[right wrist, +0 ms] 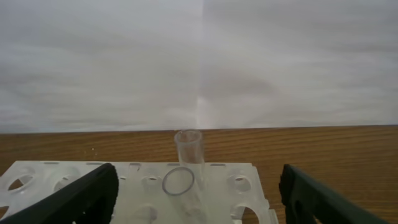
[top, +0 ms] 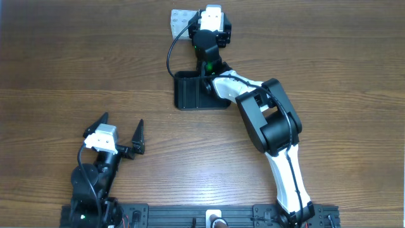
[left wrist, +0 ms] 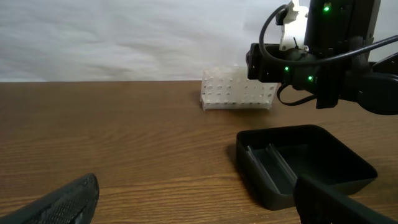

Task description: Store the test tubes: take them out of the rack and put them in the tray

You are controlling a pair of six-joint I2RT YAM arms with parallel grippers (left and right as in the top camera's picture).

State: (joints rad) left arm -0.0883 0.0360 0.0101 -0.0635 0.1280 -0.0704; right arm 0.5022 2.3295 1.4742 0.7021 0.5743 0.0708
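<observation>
Held right hand (right wrist: 198, 200) wide open and empty above rack (right wrist: 134, 169), straddling an upright test tube (right wrist: 188, 148) in it; probably needed a straight, centred descent, then gentle closing below the rim.

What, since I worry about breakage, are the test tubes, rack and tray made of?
The test tube: see-through with a glossy rim, glass or clear plastic, cannot tell which. The rack: translucent frosted white, likely plastic. The tray: opaque matte black, likely moulded plastic.
</observation>
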